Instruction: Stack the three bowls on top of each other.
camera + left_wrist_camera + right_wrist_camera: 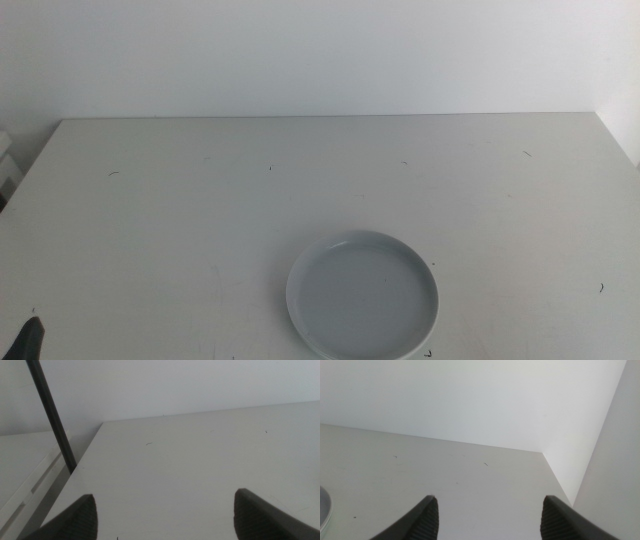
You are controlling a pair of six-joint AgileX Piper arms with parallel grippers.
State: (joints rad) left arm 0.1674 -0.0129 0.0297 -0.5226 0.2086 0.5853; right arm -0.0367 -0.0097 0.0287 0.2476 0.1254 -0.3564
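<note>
Item 1, bowl [362, 296]: you have one shallow round bowl in the middle view, pale grey-blue, upright on the white table [200, 200], close to the near edge and a little right of centre. Whether other bowls sit under it, you cannot tell from here. A sliver of its rim [324, 507] also shows in the right wrist view.

Item 2, left gripper [162, 517]: your left claw stands wide open, both dark jaws apart, with nothing between them but bare tabletop. It waits at the table's near left corner; only a dark tip [30, 338] shows in the middle view, well apart from the bowl.

Item 3, right gripper [487, 520]: your right claw is also spread wide, empty, over bare tabletop near the table's right side, with the bowl just off to its side. It does not show in the middle view.

Item 4, surroundings: a plain white wall [320, 50] behind the table; a dark slanted pole [52, 417] past the table's left edge.
</note>
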